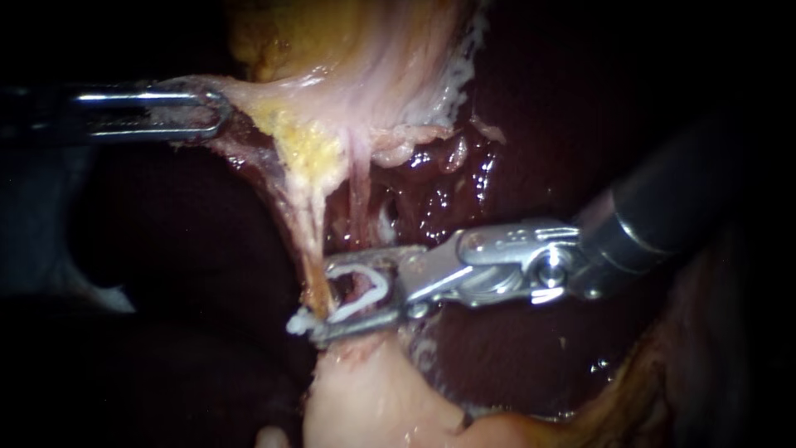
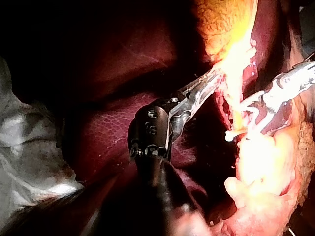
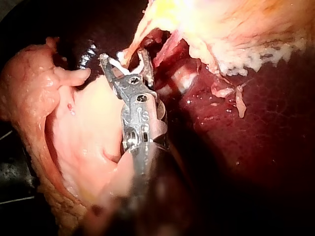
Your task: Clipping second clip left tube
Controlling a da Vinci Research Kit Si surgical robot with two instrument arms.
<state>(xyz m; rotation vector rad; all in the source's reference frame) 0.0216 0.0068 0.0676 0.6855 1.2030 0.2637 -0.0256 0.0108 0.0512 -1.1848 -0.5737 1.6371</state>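
Nearest the endoscope, a pale pink lump (image 1: 373, 398) of smooth, wet tissue fills the foreground, and the lower jaw of the right instrument (image 1: 321, 301) lies just above it. This instrument's bright, hinged metal jaws stand apart and carry a white clip (image 1: 352, 312) between them, one leg seated along each jaw. The clip's bend sits back toward the hinge and its mouth faces the view's left. A thin pink tube (image 1: 358, 199) runs down from above and passes behind the jaws, outside the clip, so its long axis crosses the jaws almost squarely. At the jaw tips lies a tan strand (image 1: 308, 241), flatter and more fibrous; I cannot tell whether it sits inside the clip's mouth or just beyond it, nor which of the two the task means by the left tube. Closing the clip cleanly would seem to depend on both tips reaching past whatever is to be caught. The right instrument is the one at the tubes. Well apart, further back, the left instrument (image 1: 217, 114) has its slotted jaws clamped on the edge of a pale sheet of tissue (image 1: 332, 91), yellow-flecked and drawn taut. Behind everything lies the dark, glistening liver (image 1: 539, 124).
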